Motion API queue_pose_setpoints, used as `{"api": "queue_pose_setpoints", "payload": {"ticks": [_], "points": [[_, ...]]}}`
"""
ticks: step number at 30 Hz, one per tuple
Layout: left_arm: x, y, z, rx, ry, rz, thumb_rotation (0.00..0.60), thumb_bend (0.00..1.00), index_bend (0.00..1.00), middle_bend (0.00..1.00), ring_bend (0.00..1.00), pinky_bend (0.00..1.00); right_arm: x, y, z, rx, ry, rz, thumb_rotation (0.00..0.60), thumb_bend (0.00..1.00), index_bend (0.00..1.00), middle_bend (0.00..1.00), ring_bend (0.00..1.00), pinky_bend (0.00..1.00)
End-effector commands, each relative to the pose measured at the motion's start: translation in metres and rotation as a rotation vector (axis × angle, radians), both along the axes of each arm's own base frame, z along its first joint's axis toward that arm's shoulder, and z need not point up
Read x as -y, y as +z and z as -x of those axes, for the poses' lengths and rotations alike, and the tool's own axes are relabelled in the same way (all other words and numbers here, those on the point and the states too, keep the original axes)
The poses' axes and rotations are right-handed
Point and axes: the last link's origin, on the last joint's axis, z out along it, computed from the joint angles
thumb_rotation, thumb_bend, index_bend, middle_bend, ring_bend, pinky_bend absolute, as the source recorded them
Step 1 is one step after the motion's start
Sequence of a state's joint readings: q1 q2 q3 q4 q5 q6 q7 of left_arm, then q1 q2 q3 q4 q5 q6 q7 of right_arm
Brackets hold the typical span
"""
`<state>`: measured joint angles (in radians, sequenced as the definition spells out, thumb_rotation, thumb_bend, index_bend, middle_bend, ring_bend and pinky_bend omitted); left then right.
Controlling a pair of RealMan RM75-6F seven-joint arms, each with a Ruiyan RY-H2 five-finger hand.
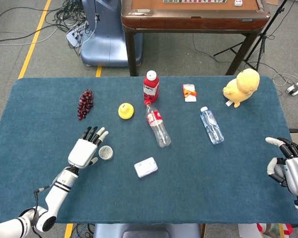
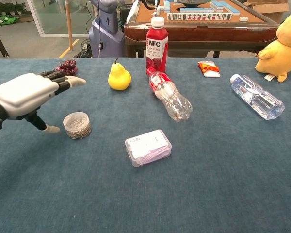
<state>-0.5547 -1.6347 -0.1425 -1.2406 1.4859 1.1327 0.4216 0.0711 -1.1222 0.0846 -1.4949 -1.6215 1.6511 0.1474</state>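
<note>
My left hand [image 1: 85, 150] [image 2: 26, 94] hovers open, fingers spread, just left of a small round clear jar [image 1: 106, 152] [image 2: 77, 125] with a thumb beside it, not touching that I can tell. Behind it lie dark grapes [image 1: 84, 103] [image 2: 66, 65] and a yellow pear [image 1: 125, 110] [image 2: 119, 77]. A flat clear plastic box [image 1: 146, 167] [image 2: 148, 146] sits near the table's middle front. My right hand [image 1: 288, 167] stays open at the table's right edge, away from everything; the chest view does not show it.
A red NFC juice bottle [image 1: 150, 86] [image 2: 156, 44] stands upright; an empty bottle with a red label [image 1: 158, 124] [image 2: 170, 95] lies behind the box. A water bottle [image 1: 211, 125] [image 2: 256, 96], an orange snack packet [image 1: 189, 92] [image 2: 208, 68] and a yellow plush duck [image 1: 242, 86] [image 2: 282, 42] sit right. A wooden table [image 1: 193, 15] stands beyond.
</note>
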Motion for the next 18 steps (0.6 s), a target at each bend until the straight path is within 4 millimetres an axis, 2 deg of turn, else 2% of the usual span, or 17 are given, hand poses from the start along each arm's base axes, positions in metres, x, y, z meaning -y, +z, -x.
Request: {"api": "queue_pose_setpoints", "payload": {"ticks": [1,6,18], "points": [[-0.003,-0.001,-0.003,0.005,-0.006,-0.007,0.6,0.0,0.0,0.0,0.0,0.06,0.0,0.001,0.0,0.003,0.0,0.003,0.6,0.15,0.35,0.29,0.19,0.28],[-0.01,-0.003,-0.006,0.011,-0.001,-0.004,0.6,0.0,0.0,0.0,0.0,0.06,0.0,0.001,0.0,0.004,0.001,0.001,0.6,0.15,0.35,0.29,0.19,0.28],[-0.013,-0.017,-0.028,0.024,-0.019,0.035,0.6,0.0,0.0,0.0,0.0,0.06,-0.001,0.003,0.0,0.009,0.003,0.007,0.6,0.15,0.35,0.29,0.19,0.28]]}}
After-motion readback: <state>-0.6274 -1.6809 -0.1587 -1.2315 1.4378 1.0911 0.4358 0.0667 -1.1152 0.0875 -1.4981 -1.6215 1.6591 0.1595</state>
